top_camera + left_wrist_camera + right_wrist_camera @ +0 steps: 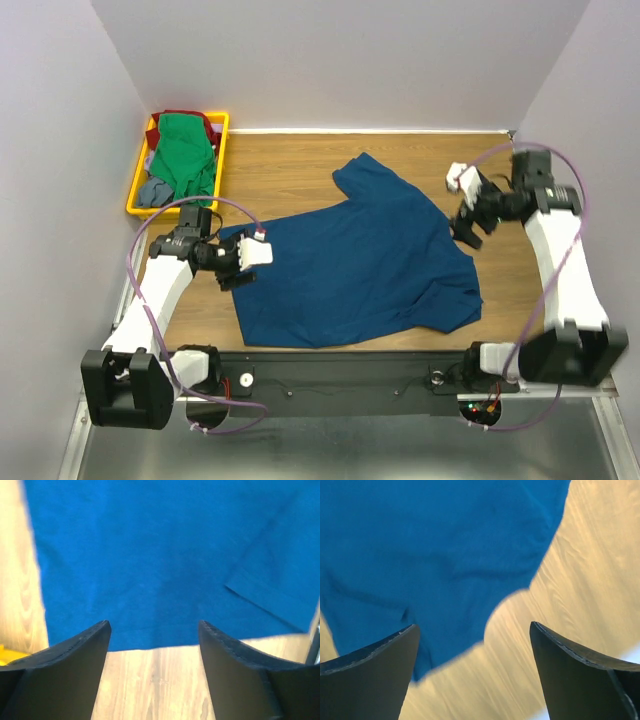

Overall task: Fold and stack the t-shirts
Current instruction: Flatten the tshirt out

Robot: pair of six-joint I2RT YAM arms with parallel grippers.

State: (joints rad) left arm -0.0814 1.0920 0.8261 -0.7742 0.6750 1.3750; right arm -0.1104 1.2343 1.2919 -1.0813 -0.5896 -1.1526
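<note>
A large dark blue t-shirt (355, 260) lies spread on the wooden table; no print shows on it. It fills the top of the left wrist view (160, 555) and the right wrist view (430, 555). My left gripper (232, 268) is open and empty, just off the shirt's left edge. My right gripper (468, 232) is open and empty, above the shirt's right edge. A bright green shirt (183, 155), a dark red one (185, 116) and a grey-blue one (153, 190) lie piled in the yellow tray (136, 185).
The yellow tray stands at the far left corner by the wall. Bare wooden table (300, 160) shows behind the blue shirt and at its right (500, 290). White walls close in the left, back and right sides.
</note>
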